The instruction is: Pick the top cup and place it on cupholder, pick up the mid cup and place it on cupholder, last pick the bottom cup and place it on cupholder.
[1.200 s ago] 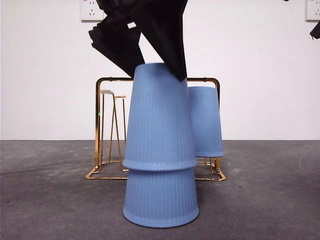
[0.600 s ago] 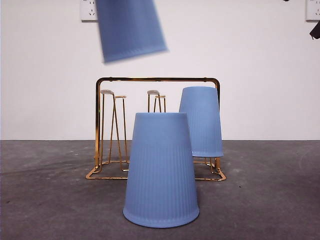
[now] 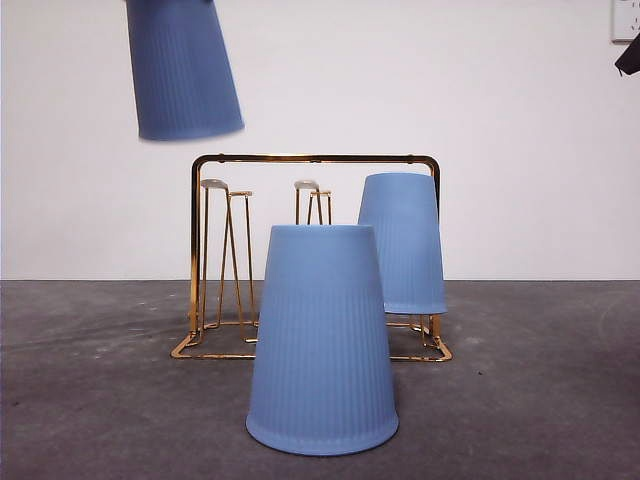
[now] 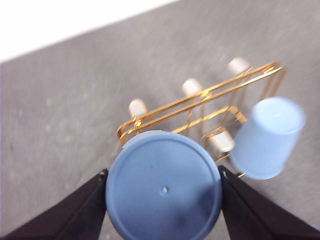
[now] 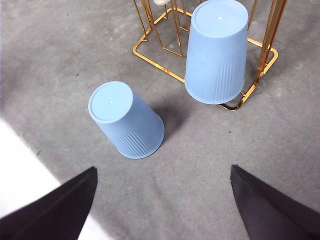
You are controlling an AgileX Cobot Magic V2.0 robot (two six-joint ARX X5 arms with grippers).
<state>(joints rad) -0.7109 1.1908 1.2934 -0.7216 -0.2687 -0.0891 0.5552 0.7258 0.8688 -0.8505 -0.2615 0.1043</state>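
Note:
A blue ribbed cup (image 3: 183, 68) hangs upside down high at the left of the front view, above the gold wire cupholder (image 3: 312, 158). My left gripper (image 4: 164, 192) is shut on this cup (image 4: 164, 192), with the cupholder (image 4: 200, 102) below it. Another blue cup (image 3: 405, 243) sits upside down on a prong at the rack's right side (image 5: 217, 50). A third blue cup (image 3: 322, 340) stands upside down on the table in front of the rack (image 5: 126, 120). My right gripper (image 5: 162, 200) is open, hovering above the table near that cup.
Free white-tipped prongs (image 3: 214, 185) stand at the rack's left and middle (image 3: 308, 185). The grey table (image 3: 540, 400) meets a white wall behind. A black arm tip (image 3: 630, 55) shows at the top right corner.
The left gripper lifted the upper cup off the stack, carrying it up and to the left. One cup stays on the table. The dark arm has left the front view.

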